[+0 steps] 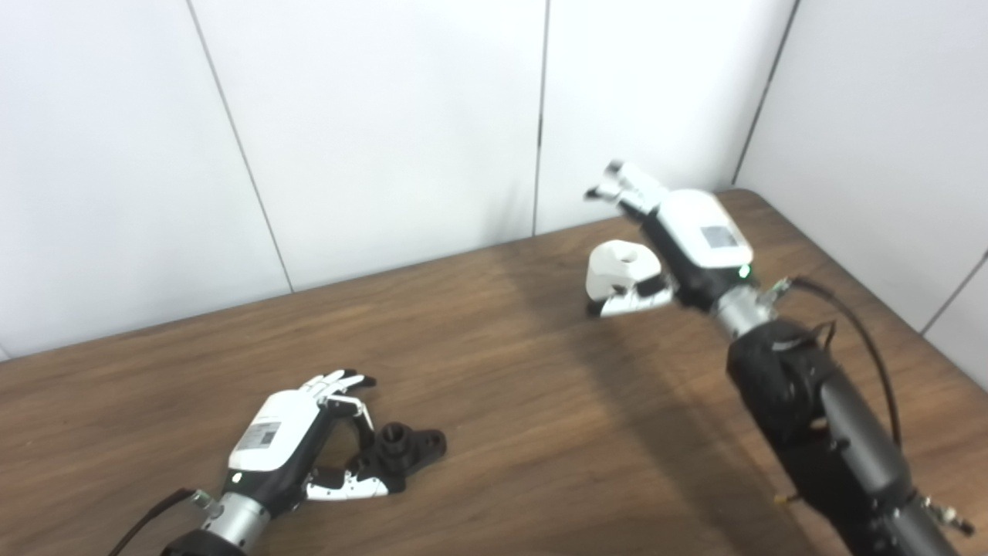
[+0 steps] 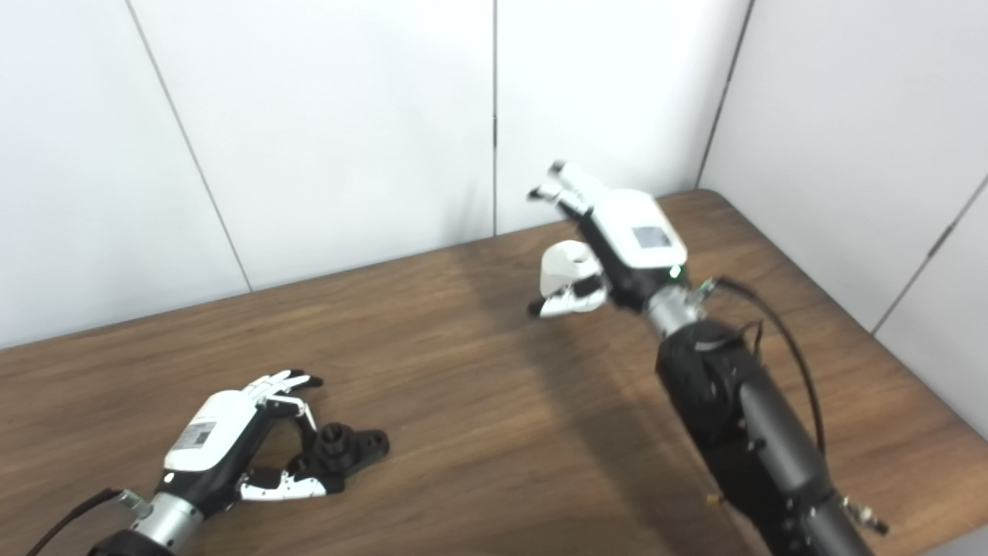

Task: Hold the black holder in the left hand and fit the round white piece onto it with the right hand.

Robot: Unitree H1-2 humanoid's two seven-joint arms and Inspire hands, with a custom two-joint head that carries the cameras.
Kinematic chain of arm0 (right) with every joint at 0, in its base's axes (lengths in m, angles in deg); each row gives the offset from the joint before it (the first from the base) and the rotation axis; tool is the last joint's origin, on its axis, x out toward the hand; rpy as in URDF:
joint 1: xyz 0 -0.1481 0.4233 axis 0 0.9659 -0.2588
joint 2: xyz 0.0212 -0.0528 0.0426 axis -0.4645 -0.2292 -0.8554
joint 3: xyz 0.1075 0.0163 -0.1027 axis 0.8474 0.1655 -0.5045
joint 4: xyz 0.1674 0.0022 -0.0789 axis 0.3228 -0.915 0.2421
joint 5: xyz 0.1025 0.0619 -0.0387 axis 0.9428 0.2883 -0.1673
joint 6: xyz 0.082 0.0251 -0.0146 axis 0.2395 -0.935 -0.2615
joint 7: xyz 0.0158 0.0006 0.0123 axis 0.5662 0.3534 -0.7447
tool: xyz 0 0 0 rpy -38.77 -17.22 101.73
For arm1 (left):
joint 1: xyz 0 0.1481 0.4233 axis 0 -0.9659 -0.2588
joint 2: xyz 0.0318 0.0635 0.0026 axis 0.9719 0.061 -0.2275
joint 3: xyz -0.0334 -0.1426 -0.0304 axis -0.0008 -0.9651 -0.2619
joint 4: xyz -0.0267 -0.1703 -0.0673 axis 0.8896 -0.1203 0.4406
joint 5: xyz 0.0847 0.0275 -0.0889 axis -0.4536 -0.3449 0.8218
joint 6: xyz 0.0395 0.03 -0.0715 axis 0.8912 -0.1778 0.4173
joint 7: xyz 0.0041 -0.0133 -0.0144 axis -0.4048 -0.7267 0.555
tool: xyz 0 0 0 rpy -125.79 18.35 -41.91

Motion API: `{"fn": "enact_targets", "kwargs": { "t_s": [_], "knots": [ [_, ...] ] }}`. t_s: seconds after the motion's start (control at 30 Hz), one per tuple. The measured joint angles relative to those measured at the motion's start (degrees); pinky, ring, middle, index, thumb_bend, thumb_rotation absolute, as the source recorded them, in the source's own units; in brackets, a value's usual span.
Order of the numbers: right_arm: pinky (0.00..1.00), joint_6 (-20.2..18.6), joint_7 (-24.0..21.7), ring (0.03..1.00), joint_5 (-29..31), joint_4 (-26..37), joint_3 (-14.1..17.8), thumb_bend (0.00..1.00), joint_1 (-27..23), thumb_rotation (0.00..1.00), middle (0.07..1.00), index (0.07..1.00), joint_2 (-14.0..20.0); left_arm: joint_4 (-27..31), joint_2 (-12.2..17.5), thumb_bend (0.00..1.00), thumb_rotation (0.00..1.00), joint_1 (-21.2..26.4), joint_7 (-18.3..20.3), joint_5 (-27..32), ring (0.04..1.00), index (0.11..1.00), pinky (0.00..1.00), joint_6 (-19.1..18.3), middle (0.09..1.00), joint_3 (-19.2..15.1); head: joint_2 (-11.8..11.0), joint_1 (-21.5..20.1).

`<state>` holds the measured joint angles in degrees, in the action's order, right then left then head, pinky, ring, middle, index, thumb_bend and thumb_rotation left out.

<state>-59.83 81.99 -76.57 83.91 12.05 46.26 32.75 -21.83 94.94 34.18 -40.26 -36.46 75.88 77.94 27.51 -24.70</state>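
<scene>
I take the black holder (image 1: pixel 403 450) as my reference; it lies flat on the wooden table (image 1: pixel 494 371) near the front left corner. My left hand (image 1: pixel 305 440) rests on the table touching the holder's left side, thumb beneath and fingers curved over it, but whether it has actually closed on the holder I cannot tell from either view. The round white piece (image 1: pixel 620 268) is well apart from the holder, far to its right and toward the back wall, raised off the table and being released by my right hand (image 1: pixel 664 243), thumb under it and upper fingers splayed beyond. I judge both parts to be rigid moulded plastic, light and stiff, with smooth faces that could slip under a loose pinch. The holder appears to carry a raised round boss and a flat lobed flange; I would grip it by the flange so the boss stays exposed. The white piece shows a hollow top, best held by its outer wall. No containers are present in either view.
</scene>
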Motion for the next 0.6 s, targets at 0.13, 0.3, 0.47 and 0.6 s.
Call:
{"fn": "enact_targets", "kwargs": {
  "t_s": [0.13,0.3,0.47,0.6],
  "knots": [
    [0.71,-3.07,-2.06,0.918,1.45,-0.01,3.40,0.86,-1.50,0.29,0.963,0.896,2.38,-0.67,0.00,0.52,0.05,-0.02,-0.75,0.20,0.896,0.485,0.89,1.39,0.834,-0.08,-0.35,-1.23],
    [0.69,-7.66,-5.01,0.917,4.29,-1.25,5.37,0.87,-1.90,0.31,0.958,0.916,2.76,-2.04,0.00,0.52,0.05,0.18,-1.81,0.58,0.904,0.485,0.90,2.83,0.838,-0.08,-0.53,-1.14],
    [0.65,-11.83,-9.02,0.889,6.70,-2.56,5.45,0.92,-1.92,0.35,0.966,0.927,4.58,-2.08,0.00,0.52,0.05,0.19,-1.81,0.76,0.909,0.485,0.92,3.02,0.842,-0.11,-0.44,-0.97],
    [0.67,-14.36,-12.09,0.911,8.73,-3.88,4.95,0.93,-2.12,0.39,0.990,0.952,5.80,-2.08,0.01,0.52,0.05,0.06,-1.81,0.82,0.910,0.485,0.93,3.04,0.844,-0.22,-0.26,-0.62]
  ]
}}
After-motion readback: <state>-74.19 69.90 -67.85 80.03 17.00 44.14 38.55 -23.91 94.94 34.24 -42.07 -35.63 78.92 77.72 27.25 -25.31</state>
